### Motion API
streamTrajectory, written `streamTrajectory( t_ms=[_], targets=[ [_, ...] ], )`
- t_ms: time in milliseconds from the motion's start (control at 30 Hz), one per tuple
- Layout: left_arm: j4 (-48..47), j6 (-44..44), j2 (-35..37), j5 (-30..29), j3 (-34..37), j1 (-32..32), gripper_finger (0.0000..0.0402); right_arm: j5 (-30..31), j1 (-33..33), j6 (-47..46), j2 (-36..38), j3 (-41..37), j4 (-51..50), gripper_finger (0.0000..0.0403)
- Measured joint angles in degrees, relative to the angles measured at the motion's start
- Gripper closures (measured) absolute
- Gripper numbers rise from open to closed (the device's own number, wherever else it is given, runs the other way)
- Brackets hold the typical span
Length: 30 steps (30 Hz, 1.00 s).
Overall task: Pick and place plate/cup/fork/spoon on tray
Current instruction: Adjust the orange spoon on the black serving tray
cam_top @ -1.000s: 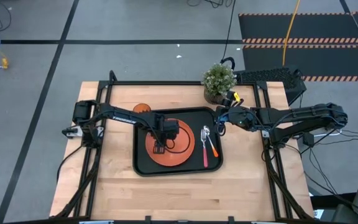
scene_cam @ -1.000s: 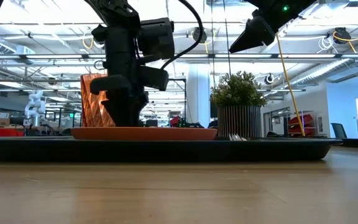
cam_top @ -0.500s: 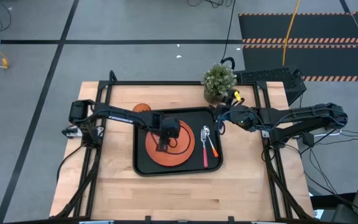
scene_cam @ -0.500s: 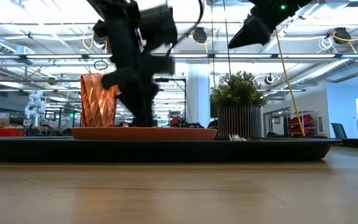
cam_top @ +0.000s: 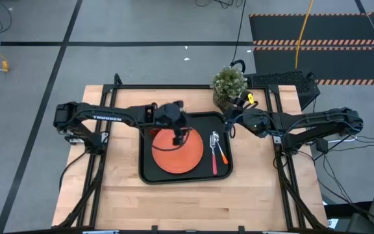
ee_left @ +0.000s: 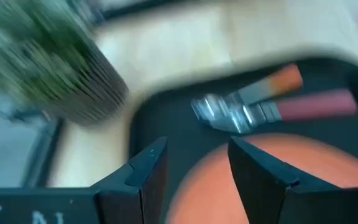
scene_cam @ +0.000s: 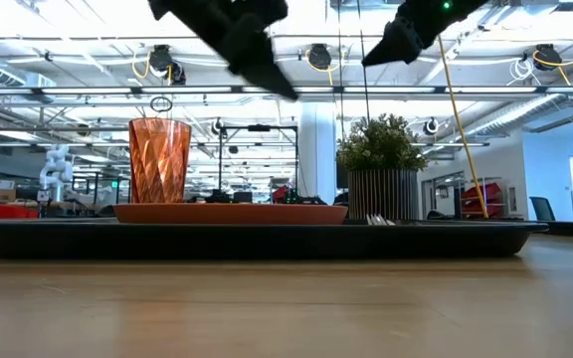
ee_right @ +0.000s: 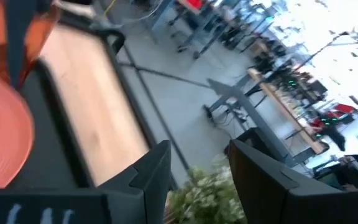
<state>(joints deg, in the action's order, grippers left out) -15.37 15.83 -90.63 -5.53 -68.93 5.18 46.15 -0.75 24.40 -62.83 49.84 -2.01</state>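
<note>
The orange plate lies flat in the black tray. The spoon with the orange handle and the fork with the pinkish-red handle lie side by side in the tray's right part; both also show in the left wrist view, the spoon and the fork. The amber cup stands upright at the far left; in the high view my left arm covers it. My left gripper is open and empty, raised above the plate's far edge. My right gripper is open and empty, high above the tray's far right corner.
A potted green plant stands on the table by the tray's far right corner, close under my right arm. Bare wooden table lies on the near side of the tray. A black frame runs along the table's edges.
My left gripper has risen off the plate and gone toward the table's far edge, tipping from pointing down to a slant. The plate stays flat in the tray. The cup, before half hidden behind the gripper in the low view, now shows whole.
</note>
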Motion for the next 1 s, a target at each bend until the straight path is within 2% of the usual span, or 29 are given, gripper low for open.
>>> streamTrajectory(
  t_ms=[100,167,300,400,467,567,700,800,900,1000],
  targets=[
    [12.01,2.38,0.02,0.18,0.02,1.87,0.0229,-1.92,-0.17,-2.8,0.09,-0.06,0.3,0.0245],
    [19.89,3.38,0.06,3.98,0.02,4.09,0.0229,-5.42,-0.18,-6.09,0.09,-1.63,-0.38,0.0245],
    [30.13,1.38,-0.06,22.3,0.02,11.67,0.0229,-10.68,0.81,-16.86,-0.19,-4.89,-11.05,0.0245],
    [33.22,-1.53,-0.17,36.69,0.03,17.82,0.0229,-19.32,4.03,-28.96,-1.32,-5.21,-21.76,0.0245],
    [34.08,-2.44,-0.17,43.7,0.04,20.74,0.0229,-25.76,6.31,-32.83,-2.09,-5.25,-24.24,0.0245],
    [34.86,-3.38,-0.17,50.71,0.04,23.53,0.0229,-32.78,9.92,-32.6,-3.47,-5.22,-22.45,0.0245],
    [34.13,-3.94,-0.17,56.49,0.04,26.21,0.0229,-41.41,16.04,-31.32,-8.18,-5.16,-19.75,0.0245],
    [33.46,-1.72,-0.17,57.13,1.98,27.73,0.0229,-47.6,19.0,-31.11,-13.78,-5.16,-19.43,0.0245],
    [35.4,0.4,0.02,57.39,5.59,29.84,0.0229,-49.52,20.17,-30.54,-19.29,-4.67,-19.84,0.0245],
    [43.57,-1.93,0.45,59.11,7.72,32.6,0.0229,-49.94,20.37,-29.29,-22.47,-3.34,-18.4,0.0245]
  ],
)
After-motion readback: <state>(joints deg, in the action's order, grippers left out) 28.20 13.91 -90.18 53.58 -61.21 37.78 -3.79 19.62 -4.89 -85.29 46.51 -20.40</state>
